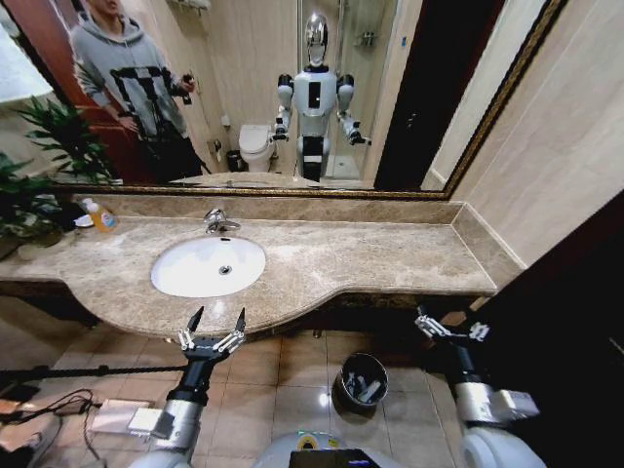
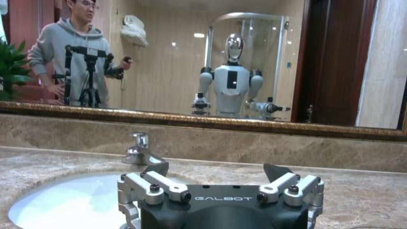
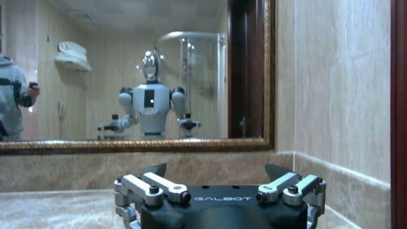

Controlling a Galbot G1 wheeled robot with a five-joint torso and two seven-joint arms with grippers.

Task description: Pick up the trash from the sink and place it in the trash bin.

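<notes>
Both claws released and empty: left claw (image 1: 214,323) poised at the sink's (image 1: 166,285) six o'clock, right claw (image 1: 450,330) beside the filled trash bin (image 1: 343,371), sink cleared.

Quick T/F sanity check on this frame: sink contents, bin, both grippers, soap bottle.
1. The sink holds trash. False: the basin looks bare, only the drain shows.
2. The trash bin on the floor has items inside. True.
3. The left gripper is open, holding nothing. True.
4. The right gripper grips a tube. False: it is open, nothing held.
5. The soap bottle stands right of the faucet. False: it stands left.
</notes>
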